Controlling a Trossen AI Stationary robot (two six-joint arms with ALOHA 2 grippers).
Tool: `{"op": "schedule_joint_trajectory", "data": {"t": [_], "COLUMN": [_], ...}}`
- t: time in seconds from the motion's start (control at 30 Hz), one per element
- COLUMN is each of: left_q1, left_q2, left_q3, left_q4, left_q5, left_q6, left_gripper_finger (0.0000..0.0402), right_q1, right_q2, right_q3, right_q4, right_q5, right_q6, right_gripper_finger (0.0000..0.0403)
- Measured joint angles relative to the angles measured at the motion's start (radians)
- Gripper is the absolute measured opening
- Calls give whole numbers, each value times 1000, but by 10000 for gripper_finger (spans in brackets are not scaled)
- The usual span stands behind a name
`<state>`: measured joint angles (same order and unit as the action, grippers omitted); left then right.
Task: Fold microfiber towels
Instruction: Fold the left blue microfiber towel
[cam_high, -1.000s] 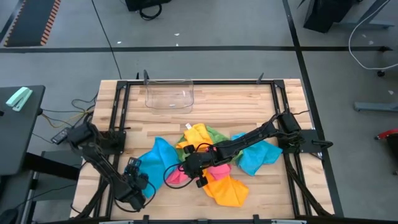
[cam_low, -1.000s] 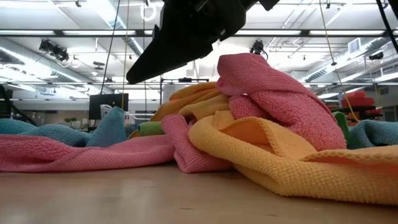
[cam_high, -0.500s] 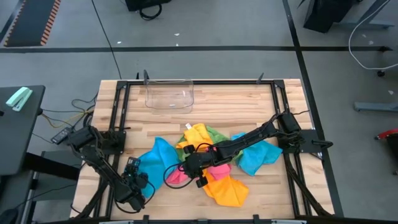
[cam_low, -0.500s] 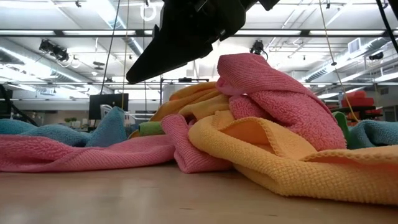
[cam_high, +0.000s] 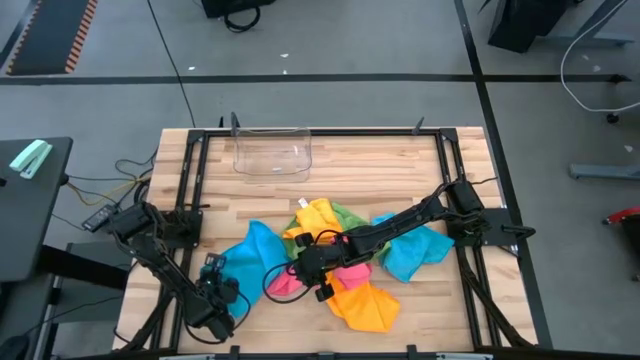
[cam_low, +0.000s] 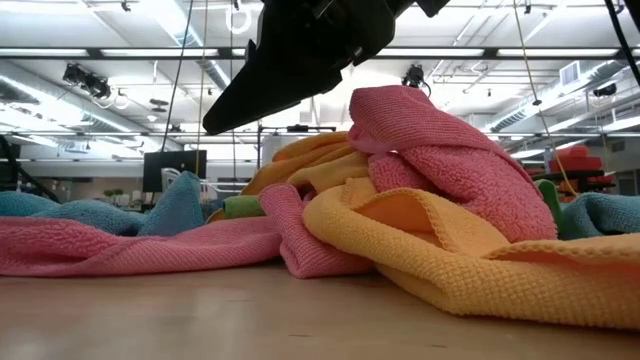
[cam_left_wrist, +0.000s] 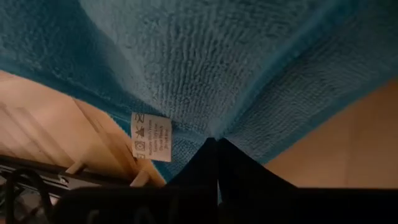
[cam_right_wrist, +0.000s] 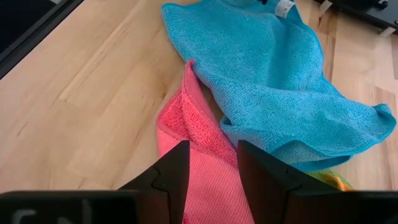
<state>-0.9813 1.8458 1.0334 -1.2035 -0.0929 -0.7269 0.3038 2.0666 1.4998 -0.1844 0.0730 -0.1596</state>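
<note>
The left claw (cam_left_wrist: 214, 146) is closed on a corner of the blue towel (cam_high: 255, 258), beside its white label (cam_left_wrist: 152, 137), probably so that this cloth can be drawn out of the heap. The right claw (cam_right_wrist: 212, 163) is held apart, empty, just over the pink towel (cam_right_wrist: 196, 168). The towels (blue, pink, orange) lie tangled in the counter's (cam_high: 350, 165) near half. Bare wood for spreading is left toward the clear bin (cam_high: 272, 152).

A clear plastic bin (cam_high: 272, 154) sits on the wooden table (cam_high: 380, 165) (near its far edge).
</note>
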Motion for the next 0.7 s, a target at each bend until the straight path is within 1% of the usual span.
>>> {"op": "schedule_joint_trajectory", "data": {"t": [0.1,0.2,0.3,0.37,0.53,0.7], "left_q1": [0,0,0,0,0,0], "left_q2": [0,0,0,0,0,0], "left_q3": [24,54,89,105,97,87], "left_q4": [-29,-102,-181,-202,-214,-262], "left_q5": [0,2,31,52,96,114], "left_q6": [6,13,52,72,109,111], "left_gripper_finger": [12,14,7,7,15,6], "right_q1": [0,0,0,0,0,0], "right_q2": [0,0,0,0,0,0], "right_q3": [0,0,0,0,0,0], "right_q4": [0,0,0,0,0,0], "right_q5": [0,0,0,0,0,0], "right_q6": [0,1,2,2,2,2], "right_gripper_finger": [143,143,143,143,143,143]}}
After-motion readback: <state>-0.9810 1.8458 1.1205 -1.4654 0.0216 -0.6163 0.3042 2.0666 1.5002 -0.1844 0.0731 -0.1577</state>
